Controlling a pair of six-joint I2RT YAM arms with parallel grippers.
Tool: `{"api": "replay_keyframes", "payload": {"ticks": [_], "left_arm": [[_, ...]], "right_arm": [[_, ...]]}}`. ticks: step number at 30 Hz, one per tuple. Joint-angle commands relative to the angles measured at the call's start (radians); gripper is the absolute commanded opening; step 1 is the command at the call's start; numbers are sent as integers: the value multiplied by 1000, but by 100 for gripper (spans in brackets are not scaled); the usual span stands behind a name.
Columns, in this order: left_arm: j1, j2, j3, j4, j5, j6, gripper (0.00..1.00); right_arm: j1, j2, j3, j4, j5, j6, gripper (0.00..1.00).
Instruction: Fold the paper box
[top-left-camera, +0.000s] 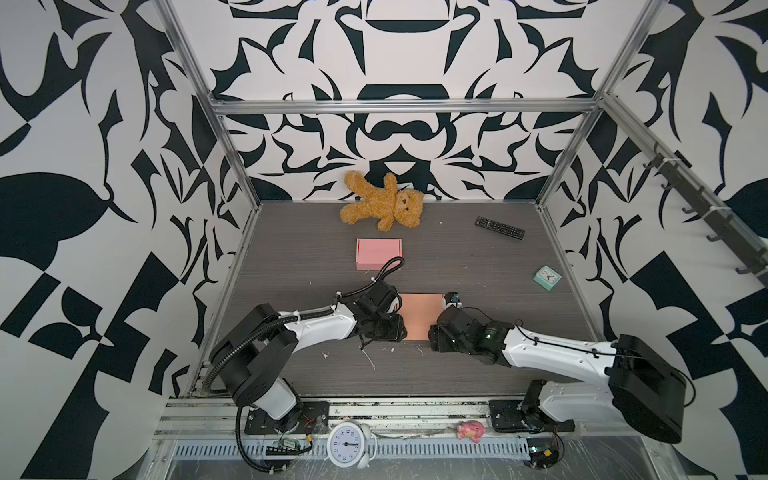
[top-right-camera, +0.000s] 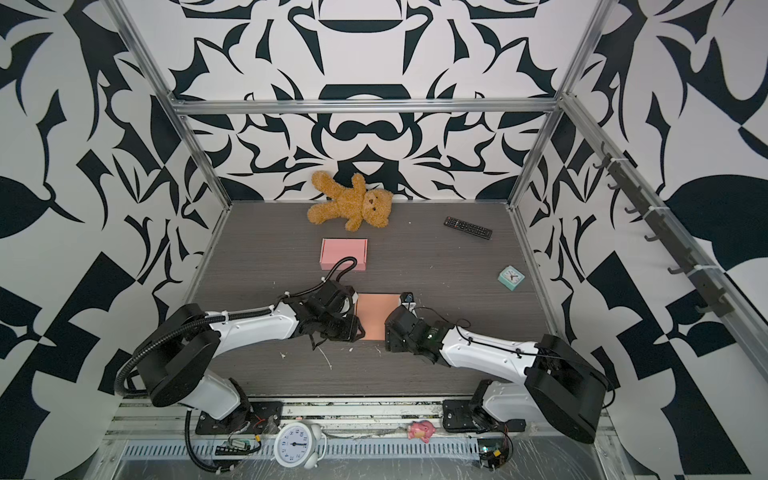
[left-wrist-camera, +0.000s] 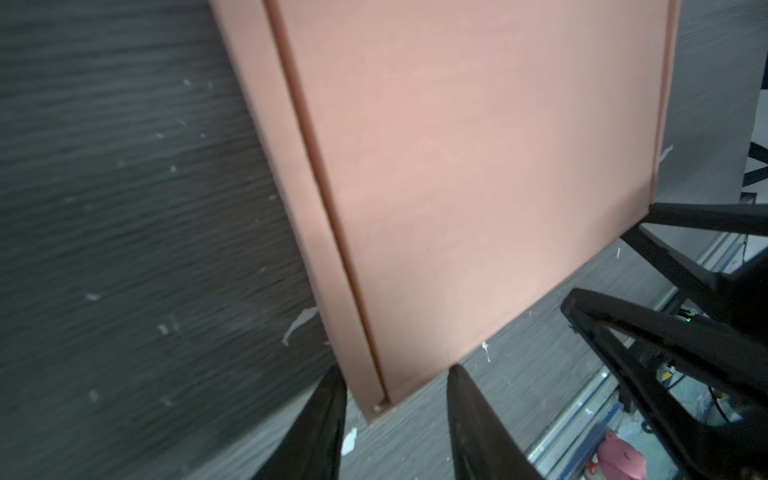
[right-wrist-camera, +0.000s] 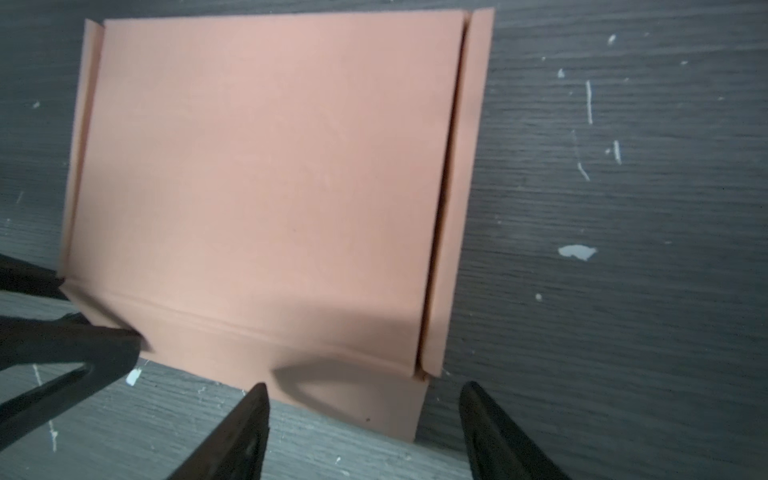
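Box (top-left-camera: 420, 316) sat on the table (top-left-camera: 478, 257), near the front and midway between the two arms. It was a salmon box with narrow walls along its sides and a wider flap on the edge nearest the robot. We judged it sat there so both arms could reach it at once, one at each near corner.

The left gripper (left-wrist-camera: 392, 370) had its jaws spread to either side of one near corner, tips just beside the card. We could not tell whether either tip touched it. The right gripper (right-wrist-camera: 363, 388) stood with jaws wide apart, tips just short of the near flap, holding nothing.

We took this for the last part of the fold, with the arms lined up on the near edge, most likely to close that flap or pin the lid. Most of the task looked done, since the side walls stood upright.

In both top views the wrists covered the fingertips and the box's near edge, so contact could not be read from above. Both wrist views were blurred, and the left one cut off the box's far end. A pink box (top-left-camera: 379, 253) farther back looked already folded.
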Motion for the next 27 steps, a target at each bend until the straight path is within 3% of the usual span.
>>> {"api": "replay_keyframes", "payload": {"ticks": [1,14,27], "left_arm": [[-4,-3,16,-23,-21,-9,43],[42,-165,5,-167,-40,99,55],[149,-43,216,-212,15,213,59]], "right_arm": [[5,-16,14,0,50,-1,73],[5,-52,5,-6,65,-10,73],[5,-92,3,-23,68,-19,73]]}}
